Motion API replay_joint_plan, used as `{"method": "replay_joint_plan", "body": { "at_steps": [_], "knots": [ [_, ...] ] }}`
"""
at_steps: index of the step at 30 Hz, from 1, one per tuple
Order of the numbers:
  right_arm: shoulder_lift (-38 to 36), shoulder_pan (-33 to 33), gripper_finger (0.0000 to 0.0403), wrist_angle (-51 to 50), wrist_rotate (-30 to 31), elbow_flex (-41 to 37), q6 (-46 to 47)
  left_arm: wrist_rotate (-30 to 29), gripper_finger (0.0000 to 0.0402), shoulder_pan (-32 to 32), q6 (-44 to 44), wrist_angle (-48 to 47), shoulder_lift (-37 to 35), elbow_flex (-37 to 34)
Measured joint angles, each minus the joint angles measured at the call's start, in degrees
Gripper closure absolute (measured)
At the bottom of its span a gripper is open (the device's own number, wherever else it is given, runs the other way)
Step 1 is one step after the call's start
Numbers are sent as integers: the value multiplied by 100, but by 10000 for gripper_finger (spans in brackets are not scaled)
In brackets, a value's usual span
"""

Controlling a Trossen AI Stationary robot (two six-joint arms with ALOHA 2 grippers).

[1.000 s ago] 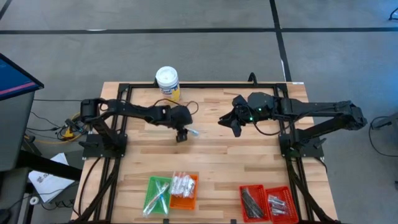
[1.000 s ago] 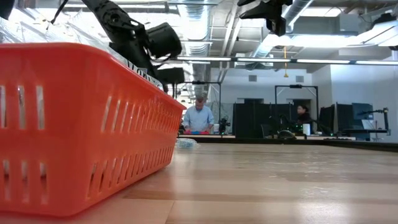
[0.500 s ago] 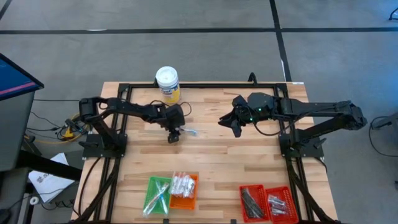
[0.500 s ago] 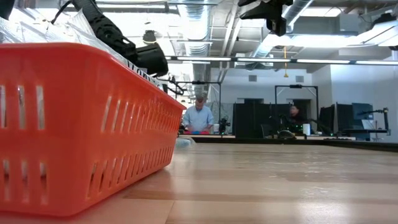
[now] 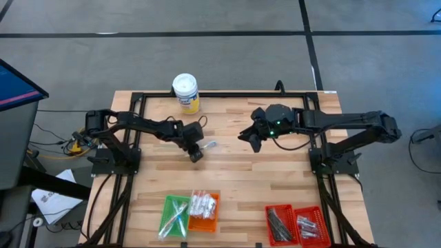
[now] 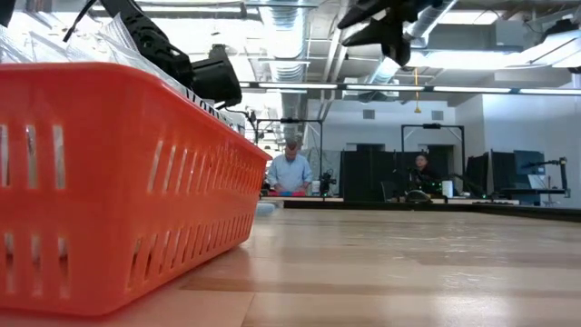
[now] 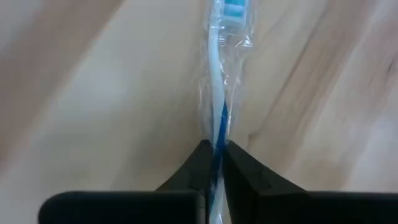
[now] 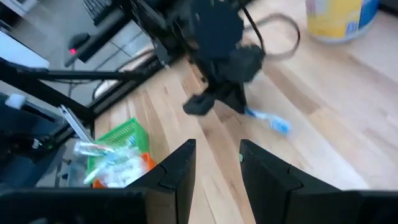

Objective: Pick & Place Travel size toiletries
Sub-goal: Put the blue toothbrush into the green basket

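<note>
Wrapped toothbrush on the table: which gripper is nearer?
Left. The left gripper is shut on the wrapped toothbrush. The right gripper hangs apart from it, off to its right in the high view.

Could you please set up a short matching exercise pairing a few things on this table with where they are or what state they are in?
1. toothbrush
2. green tray
3. tub
4. right gripper

a. at the table's far edge
b. open, above the table
c. pinched by the left gripper
d. beside the orange tray

Pairs: 1-c, 2-d, 3-a, 4-b
</note>
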Motion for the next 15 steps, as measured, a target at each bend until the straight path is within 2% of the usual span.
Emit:
{"method": "replay_joint_plan", "body": {
  "at_steps": [5,9,15],
  "knots": [
    [151,32,285,43,-365,-5,64,203,395,-13,-1407,-315,-548,-81],
    [151,94,285,186,-452,-5,-42,244,395,-51,-2420,-373,-1438,-41],
    [-43,264,285,373,-534,2,-428,175,396,-605,-4045,-491,-2665,-39]
  ]
}}
